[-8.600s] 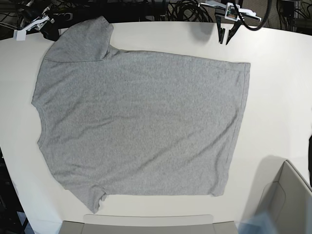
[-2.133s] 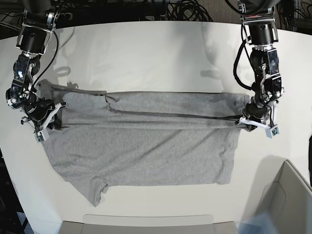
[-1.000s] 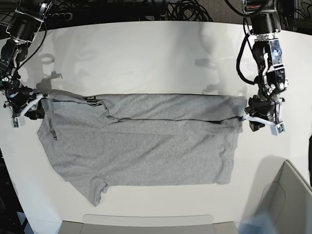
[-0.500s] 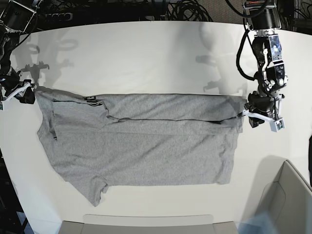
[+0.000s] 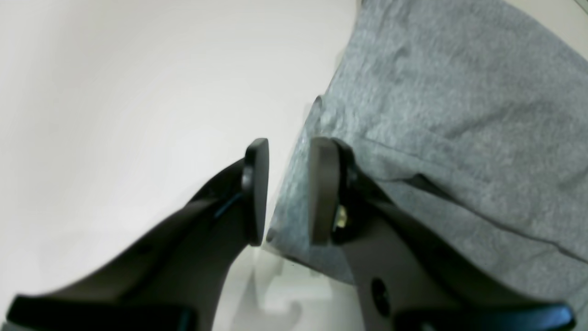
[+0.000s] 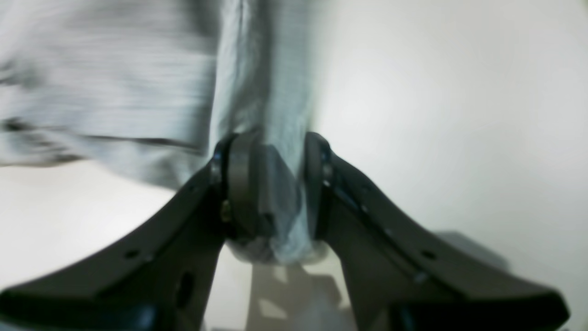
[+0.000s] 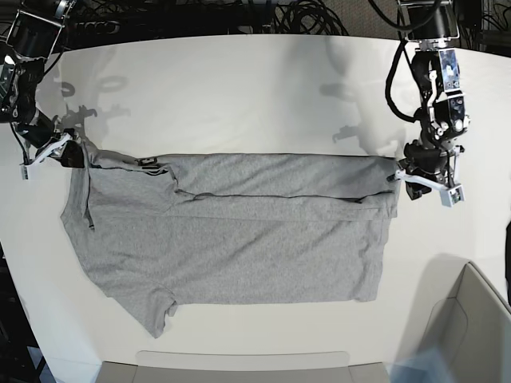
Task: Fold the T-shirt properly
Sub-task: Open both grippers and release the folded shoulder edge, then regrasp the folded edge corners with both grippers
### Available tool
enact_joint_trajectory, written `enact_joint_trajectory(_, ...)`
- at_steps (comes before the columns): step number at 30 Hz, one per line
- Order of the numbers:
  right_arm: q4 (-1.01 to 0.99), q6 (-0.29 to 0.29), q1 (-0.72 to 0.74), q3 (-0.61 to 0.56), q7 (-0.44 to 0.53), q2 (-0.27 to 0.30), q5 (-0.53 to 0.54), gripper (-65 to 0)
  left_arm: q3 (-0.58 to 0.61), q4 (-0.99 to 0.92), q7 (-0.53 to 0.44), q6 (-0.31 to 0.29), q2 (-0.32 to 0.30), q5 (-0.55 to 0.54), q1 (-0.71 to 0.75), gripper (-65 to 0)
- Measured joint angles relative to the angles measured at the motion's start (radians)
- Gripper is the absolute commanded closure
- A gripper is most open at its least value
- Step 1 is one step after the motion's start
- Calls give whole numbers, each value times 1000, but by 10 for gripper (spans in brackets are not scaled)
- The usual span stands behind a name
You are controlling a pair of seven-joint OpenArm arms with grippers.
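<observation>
The grey T-shirt [image 7: 239, 231] lies plain side up on the white table [image 7: 239, 88]. Its far part is doubled over toward me, and the far fold edge runs between both grippers. On the right of the base view, my left gripper [image 7: 402, 177] [image 5: 285, 193] is part open over the hem corner, with the T-shirt [image 5: 459, 115] edge lying loose below its fingers. At the left, my right gripper [image 7: 70, 152] [image 6: 280, 197] is part open around the shoulder end. The T-shirt [image 6: 115, 82] cloth bunches between its pads, and that view is blurred.
A grey box [image 7: 471, 319] stands at the near right corner. A flat grey tray edge [image 7: 239, 369] runs along the near side. Dark cables [image 7: 303, 16] pile up beyond the table's far edge. Bare table lies beyond the shirt's far fold.
In the base view, my right gripper has slid rightward, back toward the shirt, taking the shoulder corner with it. My left gripper has barely moved at the hem corner.
</observation>
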Motion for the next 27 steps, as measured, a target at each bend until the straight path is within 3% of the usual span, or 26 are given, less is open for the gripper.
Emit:
enact_joint_trajectory(3,-43,0,2,-18,22,3,59,-173,0,5,-1,0,-1,0,-1,-160)
enact_joint_trajectory(9,-45,0,2,-21,32,-7,60,-173,0,6,-1,0,1,0,-3,-164)
enact_joint_trajectory(12,-45,0,3,-21,31,-8,59,-173,0,5,0,0,23,0,-21,-197)
enact_joint_trajectory(14,-45,0,5,-21,29,-7,59,-173,3,2,69,-6,33,-5,-45,-222)
enact_joint_trajectory(20,-43,0,5,-21,27,-7,58,-173,4,-132,109,-10,9,-227,-86,-223)
enact_joint_trajectory(27,-43,0,4,-21,24,-2,58,-173,-3,-177,100,6,-34,-237,-75,-222)
